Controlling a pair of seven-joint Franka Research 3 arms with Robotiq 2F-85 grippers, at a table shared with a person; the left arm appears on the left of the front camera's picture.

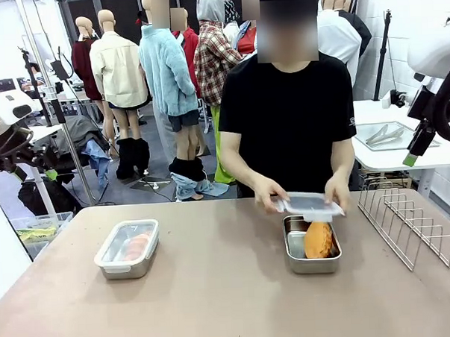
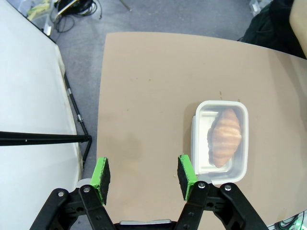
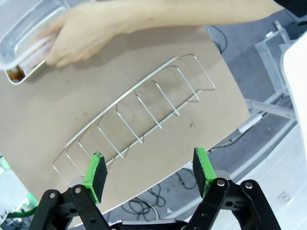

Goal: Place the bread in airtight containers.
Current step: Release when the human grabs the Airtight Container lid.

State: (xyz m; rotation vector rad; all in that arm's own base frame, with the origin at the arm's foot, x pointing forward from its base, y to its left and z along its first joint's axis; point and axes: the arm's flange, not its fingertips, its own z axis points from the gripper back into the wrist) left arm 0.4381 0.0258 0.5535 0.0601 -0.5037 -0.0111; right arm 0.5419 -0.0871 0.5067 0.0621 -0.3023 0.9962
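Person's hands hold the clear lid tilted over the far end of the open steel container right of the desk's middle — bun inside, its long axis running toward the person. Lid goes straight down from here; the hands are at it, both arms well apart. Croissant sits in the lidded container near the desk's left edge. Left pincer gapes empty above bare desk beside it. Right pincer — wide, empty — hangs over the wire rack at the right edge.
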